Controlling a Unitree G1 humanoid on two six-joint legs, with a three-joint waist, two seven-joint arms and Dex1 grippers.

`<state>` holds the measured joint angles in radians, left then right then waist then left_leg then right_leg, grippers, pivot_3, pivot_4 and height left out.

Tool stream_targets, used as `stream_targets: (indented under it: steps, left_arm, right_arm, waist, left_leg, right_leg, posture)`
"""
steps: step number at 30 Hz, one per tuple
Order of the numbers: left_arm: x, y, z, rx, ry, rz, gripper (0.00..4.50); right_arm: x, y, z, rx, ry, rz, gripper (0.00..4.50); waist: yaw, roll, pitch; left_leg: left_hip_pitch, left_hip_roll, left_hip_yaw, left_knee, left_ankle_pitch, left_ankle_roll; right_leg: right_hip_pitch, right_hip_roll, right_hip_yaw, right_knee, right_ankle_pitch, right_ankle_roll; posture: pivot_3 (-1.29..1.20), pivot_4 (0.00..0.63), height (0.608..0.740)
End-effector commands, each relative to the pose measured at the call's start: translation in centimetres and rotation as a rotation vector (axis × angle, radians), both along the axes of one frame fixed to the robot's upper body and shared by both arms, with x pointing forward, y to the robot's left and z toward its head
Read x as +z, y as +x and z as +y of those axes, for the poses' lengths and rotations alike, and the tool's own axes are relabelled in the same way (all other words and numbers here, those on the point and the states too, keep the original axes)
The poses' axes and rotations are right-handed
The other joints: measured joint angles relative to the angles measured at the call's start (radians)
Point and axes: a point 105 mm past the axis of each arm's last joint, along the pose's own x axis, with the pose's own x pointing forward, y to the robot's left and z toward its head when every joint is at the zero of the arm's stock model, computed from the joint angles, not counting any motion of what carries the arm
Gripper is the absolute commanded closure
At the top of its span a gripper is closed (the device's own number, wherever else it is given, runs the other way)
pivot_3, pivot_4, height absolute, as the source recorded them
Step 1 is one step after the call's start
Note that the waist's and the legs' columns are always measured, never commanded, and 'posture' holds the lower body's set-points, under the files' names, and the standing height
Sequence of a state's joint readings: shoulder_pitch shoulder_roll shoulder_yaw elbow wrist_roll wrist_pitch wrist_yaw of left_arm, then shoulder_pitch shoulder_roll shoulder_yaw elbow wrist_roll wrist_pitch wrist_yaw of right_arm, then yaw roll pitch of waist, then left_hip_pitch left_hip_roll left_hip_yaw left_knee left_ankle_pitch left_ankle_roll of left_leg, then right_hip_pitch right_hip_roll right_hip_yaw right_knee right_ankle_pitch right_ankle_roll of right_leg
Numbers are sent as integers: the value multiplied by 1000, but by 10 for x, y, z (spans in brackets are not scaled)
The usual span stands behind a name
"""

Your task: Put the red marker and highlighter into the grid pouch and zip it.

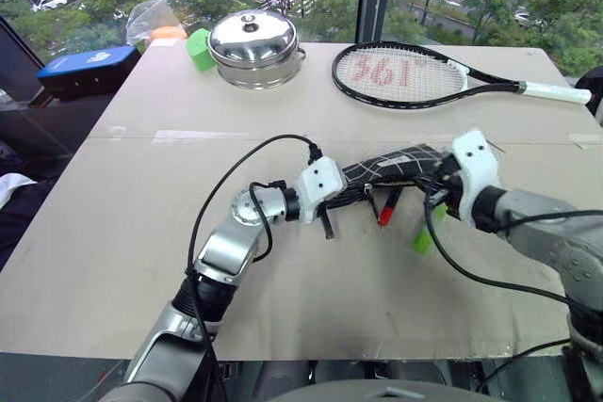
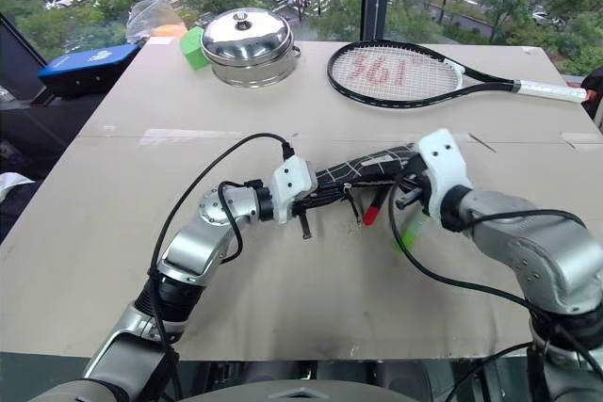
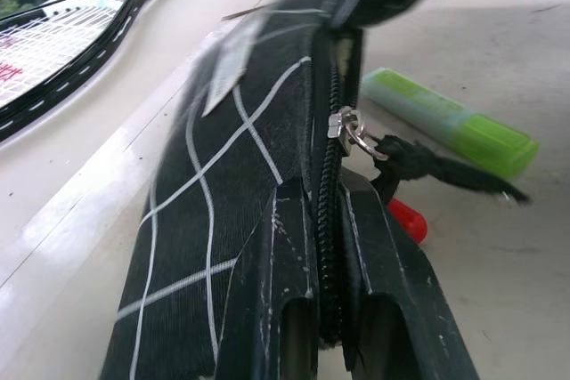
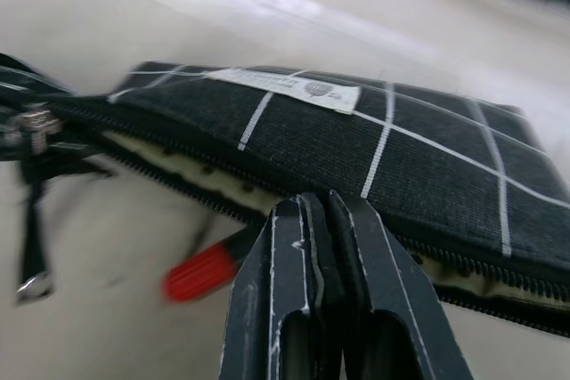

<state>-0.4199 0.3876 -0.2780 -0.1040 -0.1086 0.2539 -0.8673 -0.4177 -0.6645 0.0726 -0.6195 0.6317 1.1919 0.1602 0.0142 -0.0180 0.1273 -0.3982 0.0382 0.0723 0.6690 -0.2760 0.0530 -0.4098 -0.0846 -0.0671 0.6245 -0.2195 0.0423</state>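
Our left gripper (image 1: 332,206) is clamped on the zipper end of the pouch (image 1: 391,168), and our right gripper (image 4: 313,220) is pinched shut on its open zipper edge at the other end, holding it off the bench (image 1: 113,233). The marker (image 1: 385,214) pokes its red end out beneath the pouch. The highlighter (image 3: 450,120) lies on the bench just beside it. Farther back sit a racket (image 1: 405,75) and a lidded pot (image 1: 254,47).

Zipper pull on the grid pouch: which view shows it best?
Left wrist view: the zipper pull sits sharp mid-frame on the grid pouch, cord trailing. Right wrist view catches it blurred at the edge. In the eye views it is too small to tell.
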Motion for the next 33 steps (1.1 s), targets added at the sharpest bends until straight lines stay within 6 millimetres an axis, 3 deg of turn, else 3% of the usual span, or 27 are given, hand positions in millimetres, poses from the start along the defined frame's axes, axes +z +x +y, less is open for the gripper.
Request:
stream_targets:
  steps: [1,8,13,17,20,25,30,33]
  left_arm:
    - [17,0,-5,-7,-24,-61,4500]
    - [18,0,-2,21,-41,-48,4500]
    - [18,-2,-2,16,-49,-39,4500]
    - [21,-2,-3,27,-83,0,4500]
    - [20,-2,-1,27,-60,-6,4500]
    - [16,3,4,30,18,-56,4500]
    - [15,13,10,83,84,-98,4500]
    - [15,16,15,121,112,-109,4500]
  right_arm:
    - [3,7,16,67,-32,-58,4387]
    - [3,12,27,106,26,-49,4387]
    - [11,24,36,11,373,54,4387]
    - [4,34,29,-105,530,132,4387]
    - [10,35,31,-53,331,-21,4387]
    - [-2,24,54,321,-313,-369,4387]
    - [-13,30,62,505,-609,-487,4387]
    - [-16,36,65,557,-677,-513,4387]
  waist:
    - [0,0,0]
    - [-1,0,0]
    - [-1,0,0]
    - [2,0,0]
    - [-1,1,0]
    - [-9,3,2]
    - [-19,2,2]
    - [-23,2,2]
  left_leg:
    - [0,0,0,0,0,0]
    - [-1,0,0,0,0,0]
    - [0,1,0,0,0,0]
    - [-1,2,0,0,0,0]
    - [-1,1,1,0,0,0]
    - [0,-1,1,0,0,0]
    - [1,0,0,0,0,-1]
    - [1,0,1,0,1,-1]
  right_leg:
    - [0,0,0,0,0,0]
    - [0,0,0,0,0,1]
    - [0,1,0,1,0,1]
    - [0,0,-1,1,1,1]
    - [0,-1,0,1,1,1]
    - [0,0,1,-1,0,1]
    - [0,3,1,0,0,1]
    - [0,3,1,0,0,1]
  posture:
    - [0,150,740]
    - [0,150,740]
    - [0,150,740]
    - [0,150,740]
    - [0,150,740]
    - [0,150,740]
    - [0,150,740]
    - [0,150,740]
